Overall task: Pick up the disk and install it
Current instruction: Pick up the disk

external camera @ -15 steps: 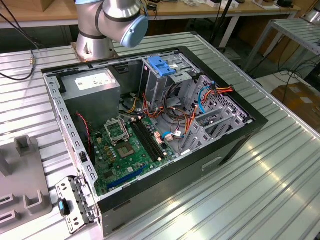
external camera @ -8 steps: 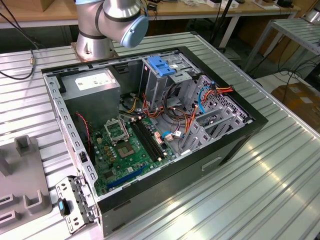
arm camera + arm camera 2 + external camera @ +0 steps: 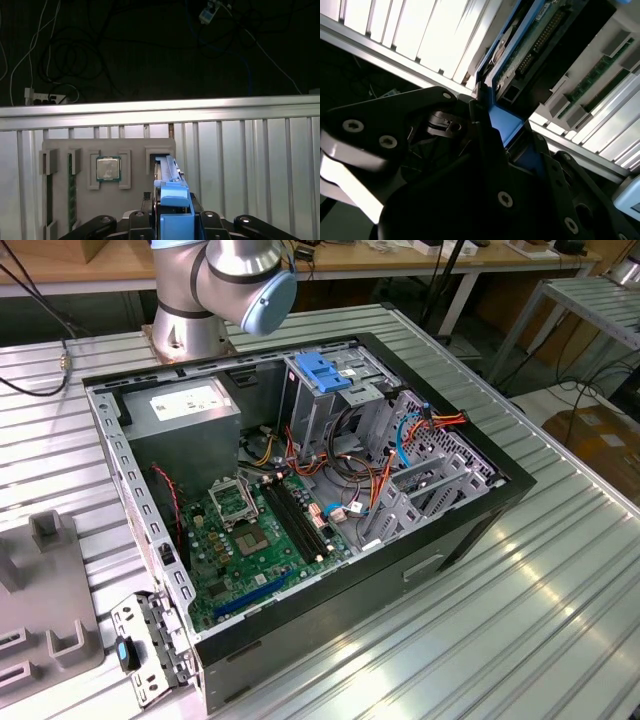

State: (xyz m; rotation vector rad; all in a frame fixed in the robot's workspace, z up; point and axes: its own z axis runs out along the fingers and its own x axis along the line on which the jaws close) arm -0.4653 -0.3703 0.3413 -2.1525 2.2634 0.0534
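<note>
The disk (image 3: 166, 170) stands on its edge in a slot of a grey holder block (image 3: 132, 200), its blue bracket (image 3: 175, 205) facing the wrist. My gripper (image 3: 173, 222) sits at the near end of the bracket, with a black finger on each side of the blue tab. In the second wrist view the disk's green circuit board and connector (image 3: 530, 45) run away from the blue tab (image 3: 506, 122), and the fingers (image 3: 482, 140) press against that tab. The gripper looks shut on the disk.
The holder block also carries a processor chip (image 3: 108, 168) and memory sticks (image 3: 71, 192). In the exterior view an open computer case (image 3: 470, 530) lies on the ribbed metal table, with a metal drive cage topped by a blue plate (image 3: 325, 370). The arm's base (image 3: 195, 320) stands behind the case.
</note>
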